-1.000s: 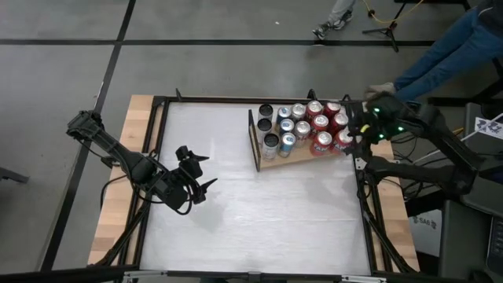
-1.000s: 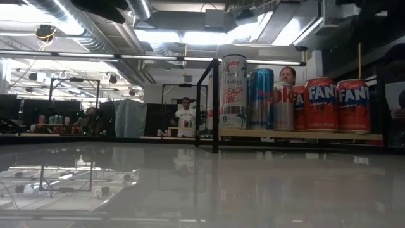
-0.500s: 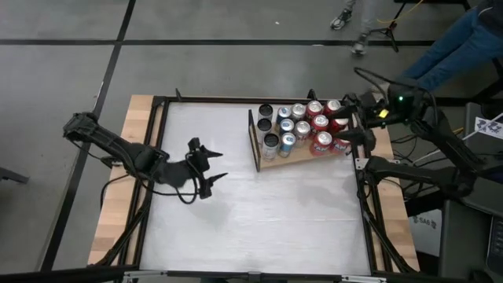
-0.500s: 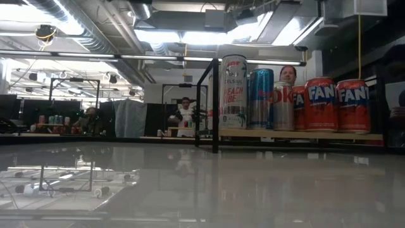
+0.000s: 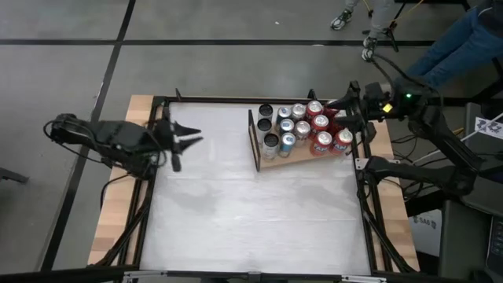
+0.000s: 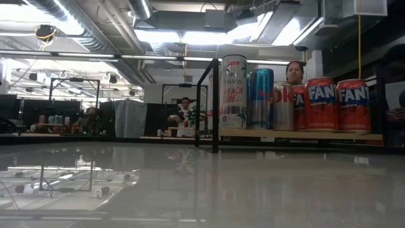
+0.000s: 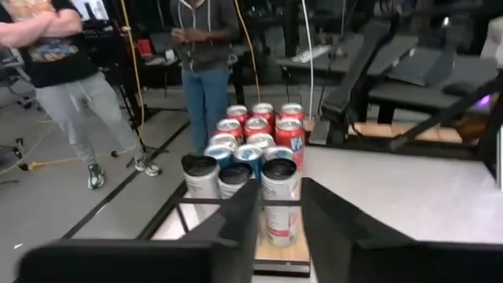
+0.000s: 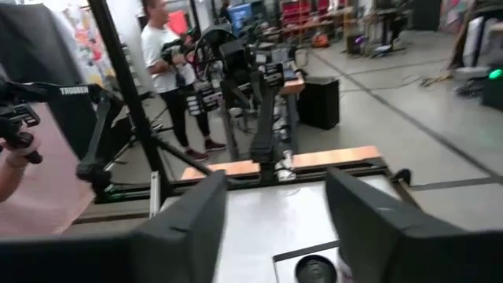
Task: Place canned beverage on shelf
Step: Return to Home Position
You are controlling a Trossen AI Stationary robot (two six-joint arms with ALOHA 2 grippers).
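The shelf point(image 5: 271, 164) is a light-brown board with a black upright frame point(image 5: 253, 140) at its left end, lying at the table's far right. Several cans point(image 5: 302, 130) stand upright on it: dark and silver-blue ones by the frame, red ones at the right end. They also show in the low view point(image 6: 297, 104) and the left wrist view point(image 7: 255, 149). My left gripper point(image 5: 187, 145) is open and empty at the table's far left, pointing toward the shelf. My right gripper point(image 5: 339, 116) is open and empty above the red cans, pointing toward the table's left.
The white tabletop point(image 5: 251, 212) lies bare between the shelf and the near edge. A black frame point(image 5: 157, 157) runs round the table. A person's legs point(image 5: 448, 47) show beyond the far right corner, and people point(image 7: 204, 63) stand in the room behind the shelf.
My left gripper has swung from the table's left middle toward the far edge and turned level, so it now points at the shelf. My right gripper has gone from the shelf's right end a little toward the table's left and far edge, over the red cans. The cans have not moved.
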